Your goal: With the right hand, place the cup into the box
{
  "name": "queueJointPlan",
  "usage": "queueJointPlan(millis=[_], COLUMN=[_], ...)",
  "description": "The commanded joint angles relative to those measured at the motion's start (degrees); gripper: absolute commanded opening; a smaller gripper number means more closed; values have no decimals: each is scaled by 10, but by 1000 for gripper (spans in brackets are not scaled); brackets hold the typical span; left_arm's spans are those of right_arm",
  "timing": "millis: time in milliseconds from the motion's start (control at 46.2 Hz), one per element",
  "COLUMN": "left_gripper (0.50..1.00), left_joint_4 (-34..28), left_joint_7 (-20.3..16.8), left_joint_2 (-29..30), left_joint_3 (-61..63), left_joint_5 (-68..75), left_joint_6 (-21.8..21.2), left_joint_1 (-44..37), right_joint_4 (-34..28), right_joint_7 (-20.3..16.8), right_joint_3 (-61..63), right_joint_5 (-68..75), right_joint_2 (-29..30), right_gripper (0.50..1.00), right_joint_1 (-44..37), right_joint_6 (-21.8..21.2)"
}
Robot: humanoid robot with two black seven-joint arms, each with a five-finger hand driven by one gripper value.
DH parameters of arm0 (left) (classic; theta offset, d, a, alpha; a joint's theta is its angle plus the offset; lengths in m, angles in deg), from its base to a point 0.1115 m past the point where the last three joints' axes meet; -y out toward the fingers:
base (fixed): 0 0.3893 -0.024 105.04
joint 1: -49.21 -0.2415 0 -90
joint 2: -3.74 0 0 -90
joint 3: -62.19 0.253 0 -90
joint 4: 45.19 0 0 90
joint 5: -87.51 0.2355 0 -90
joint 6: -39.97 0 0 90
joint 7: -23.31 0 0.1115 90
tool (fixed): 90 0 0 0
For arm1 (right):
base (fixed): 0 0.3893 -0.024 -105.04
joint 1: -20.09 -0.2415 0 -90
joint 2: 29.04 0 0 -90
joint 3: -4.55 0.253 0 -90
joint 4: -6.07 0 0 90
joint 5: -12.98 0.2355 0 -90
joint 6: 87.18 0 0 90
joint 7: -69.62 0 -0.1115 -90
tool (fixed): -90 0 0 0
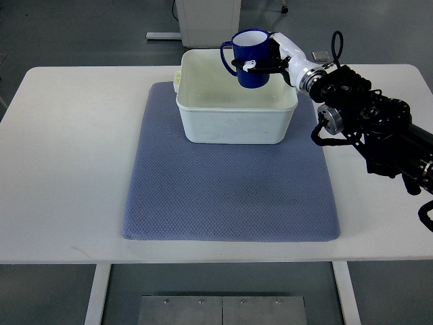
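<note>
Item 1 of 1, as I read it: blue cup (pixel 252 59) gripped upright in my right hand (pixel 274 59), held over the white box (pixel 237 125) interior, carry apparently done, lowering and release outstanding.

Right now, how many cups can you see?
1. The blue cup is held by the right robot hand over the far side of the white box. The box looks empty inside, so none seems hidden.
</note>
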Motion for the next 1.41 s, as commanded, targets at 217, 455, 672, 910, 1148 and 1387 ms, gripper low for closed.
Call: queueJointPlan(millis=[217,455,672,910,1148,1387], left_gripper=[1000,1000,1000,1000,1000,1000], left_joint_4=[0,0,0,0,0,0], left_joint_7=[0,0,0,0,0,0], left_joint_2=[0,0,0,0,0,0], left_joint_3=[0,0,-1,0,-1,-1], left_joint_5=[0,0,0,0,0,0], left_joint_6=[0,0,0,0,0,0], left_joint_1=[0,0,0,0,0,0], right_joint_4=[0,-2,-3,-3,-6,-6], right_joint_7=[1,1,0,0,2,2], right_joint_3=[0,0,0,1,2,3], right_joint_5=[0,-1,-1,0,0,0], right_joint_2=[1,1,0,0,1,0], right_gripper=[500,740,836,966,993,995], right_joint_1=[0,3,3,1,0,-1], right_joint_6=[0,0,1,1,1,1])
